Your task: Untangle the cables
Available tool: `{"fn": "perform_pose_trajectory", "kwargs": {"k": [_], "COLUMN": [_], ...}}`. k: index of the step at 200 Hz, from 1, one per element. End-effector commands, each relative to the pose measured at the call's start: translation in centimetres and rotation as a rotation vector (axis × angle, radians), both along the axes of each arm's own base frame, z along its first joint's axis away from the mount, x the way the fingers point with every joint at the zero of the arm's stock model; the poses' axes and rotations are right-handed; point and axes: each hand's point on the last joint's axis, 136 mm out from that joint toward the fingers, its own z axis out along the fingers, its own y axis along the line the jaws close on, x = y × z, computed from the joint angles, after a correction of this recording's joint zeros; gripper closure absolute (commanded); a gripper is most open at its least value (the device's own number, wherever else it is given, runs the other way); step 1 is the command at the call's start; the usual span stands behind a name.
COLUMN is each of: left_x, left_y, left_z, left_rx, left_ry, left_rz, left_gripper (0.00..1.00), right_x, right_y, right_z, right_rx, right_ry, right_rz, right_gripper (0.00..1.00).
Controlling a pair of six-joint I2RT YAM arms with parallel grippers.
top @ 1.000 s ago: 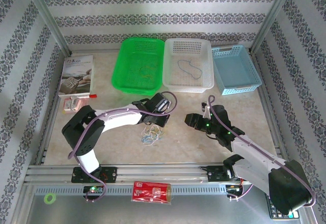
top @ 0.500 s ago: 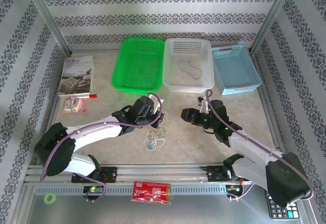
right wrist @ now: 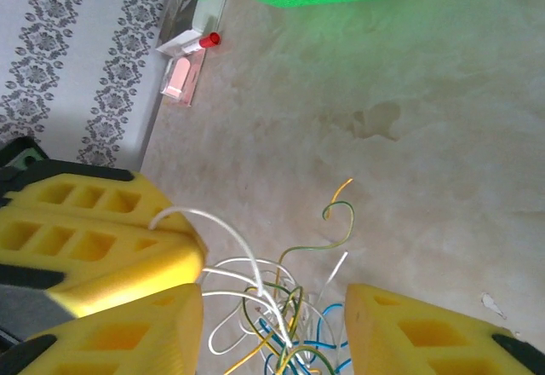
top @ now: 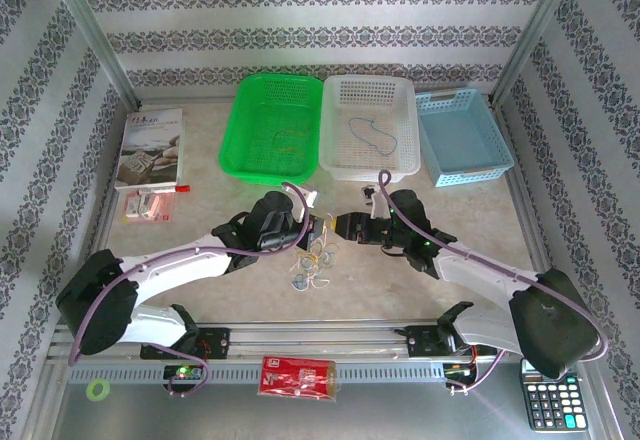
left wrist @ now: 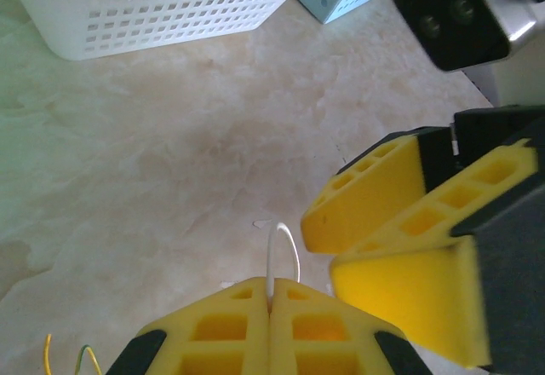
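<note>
Left gripper (left wrist: 271, 294) pressed shut on a white cable (left wrist: 285, 247). Right gripper (right wrist: 272, 315) with jaws partly apart, gripping nothing, just beside the tangled cables (top: 308, 265). Beige marbled table (top: 420, 290); green basket (top: 236, 130), white basket (top: 368, 168) and blue basket (top: 470, 172) behind; patterned wallpaper (top: 300, 30).

Baskets, 3: green basket (top: 248, 132), white basket (top: 396, 106), blue basket (top: 462, 140), all beyond the hands. Hands, 2: left hand (top: 318, 224), right hand (top: 342, 227). Cables: blue cable (top: 375, 138), 1, in white basket; thin cable (top: 285, 141), 1, in green basket; tangle of cables (top: 309, 263), 1, under both hands, strands uncountable. Also booklet (top: 150, 148), 1; calculator (top: 551, 404), 1; red packet (top: 297, 375), 1.
</note>
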Motion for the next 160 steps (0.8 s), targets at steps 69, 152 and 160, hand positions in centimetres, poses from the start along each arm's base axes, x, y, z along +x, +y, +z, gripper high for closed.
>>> {"fn": "perform_pose_trajectory", "kwargs": {"k": [69, 152, 160], "left_x": [-0.5, -0.6, -0.6], "left_y": [-0.7, -0.6, -0.4], "left_z": [1.6, 1.5, 1.7], "left_rx": [-0.081, -0.090, -0.096], "left_ry": [-0.027, -0.031, -0.038], "left_rz": [-0.023, -0.021, -0.011], "left_gripper": [1.00, 0.80, 0.69], "right_x": [1.1, 2.8, 3.0], "right_y": [2.0, 1.0, 0.6], "right_z": [1.5, 3.1, 3.9], "right_rx": [0.031, 0.051, 0.055], "right_ry": [-0.048, -0.079, -0.093], "right_rz": [0.054, 0.006, -0.006], "right_gripper": [0.60, 1.00, 1.00]}}
